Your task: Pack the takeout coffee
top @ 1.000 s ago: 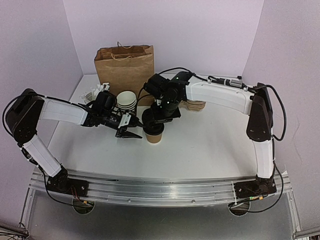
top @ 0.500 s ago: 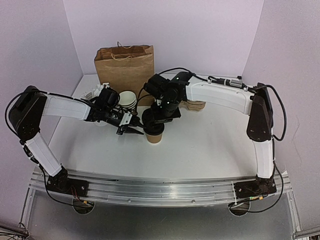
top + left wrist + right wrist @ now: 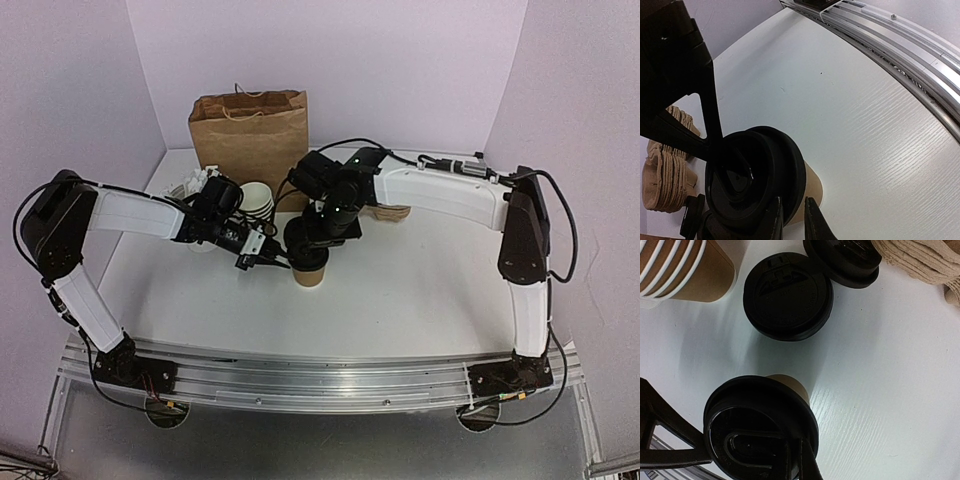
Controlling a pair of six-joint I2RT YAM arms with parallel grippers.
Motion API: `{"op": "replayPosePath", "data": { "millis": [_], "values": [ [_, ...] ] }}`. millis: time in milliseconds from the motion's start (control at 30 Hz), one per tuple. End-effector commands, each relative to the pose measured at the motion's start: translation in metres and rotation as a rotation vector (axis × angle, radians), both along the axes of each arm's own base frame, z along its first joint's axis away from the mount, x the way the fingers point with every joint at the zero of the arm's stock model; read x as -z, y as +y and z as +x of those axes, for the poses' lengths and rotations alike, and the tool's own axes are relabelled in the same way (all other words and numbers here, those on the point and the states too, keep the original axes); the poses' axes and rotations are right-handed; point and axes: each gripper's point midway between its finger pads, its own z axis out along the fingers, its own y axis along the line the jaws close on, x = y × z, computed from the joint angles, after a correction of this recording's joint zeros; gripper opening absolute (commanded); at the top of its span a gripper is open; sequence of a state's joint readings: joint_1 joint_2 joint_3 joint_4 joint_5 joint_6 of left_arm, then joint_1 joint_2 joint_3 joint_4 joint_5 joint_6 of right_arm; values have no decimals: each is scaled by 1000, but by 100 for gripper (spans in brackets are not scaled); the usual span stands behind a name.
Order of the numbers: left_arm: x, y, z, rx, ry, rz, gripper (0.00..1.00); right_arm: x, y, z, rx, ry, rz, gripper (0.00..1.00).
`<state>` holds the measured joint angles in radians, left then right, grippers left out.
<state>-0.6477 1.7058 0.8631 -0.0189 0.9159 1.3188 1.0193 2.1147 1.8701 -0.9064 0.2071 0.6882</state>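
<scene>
Beneath black lid (image 3: 760,432), cup (image 3: 791,385) mostly hidden

**Left arm** (image 3: 130,215): the upper link rises from the base at the near left edge. The elbow is bent high at the far left, and the forearm runs rightward toward table centre.

**Left gripper** (image 3: 272,261): lies near-horizontal with its tips pointing right. Its fingers (image 3: 814,222) stand close with a narrow slit between them — grip state cannot be read.

**Right arm** (image 3: 440,190): stands tall at the right edge with the elbow up and the forearm reaching left.

**Right gripper** (image 3: 312,246): points downward, with its closed fingers (image 3: 809,465) pressing on top of the black lid (image 3: 760,435).

The two grippers sit just beside each other.
</scene>
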Motion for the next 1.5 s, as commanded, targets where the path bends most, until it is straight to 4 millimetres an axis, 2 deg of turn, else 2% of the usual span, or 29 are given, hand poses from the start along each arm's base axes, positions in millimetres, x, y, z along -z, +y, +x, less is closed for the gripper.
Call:
{"op": "replayPosePath", "data": {
  "millis": [0,267,567,800,933,1100,1300,1467],
  "values": [
    [82,33,-41,-37,166,326,15,38,-22,-26,27,106,-109,0],
    [96,35,-50,-49,213,360,15,73,-36,-44,53,158,-121,0],
    [100,34,-55,-50,274,354,14,98,-51,-53,55,169,-162,0],
    [113,44,-61,-67,285,375,14,112,-57,-59,45,178,-191,0],
    [102,37,-52,-91,273,333,15,98,-45,-51,6,146,-165,0],
    [64,23,-33,-118,258,275,25,67,-35,-36,-11,70,-140,0],
    [14,8,-27,-131,289,175,34,34,-16,-21,-48,3,-83,3],
    [-13,0,-15,-187,293,124,39,16,-3,-11,-63,-38,-51,4]
  ]
}}
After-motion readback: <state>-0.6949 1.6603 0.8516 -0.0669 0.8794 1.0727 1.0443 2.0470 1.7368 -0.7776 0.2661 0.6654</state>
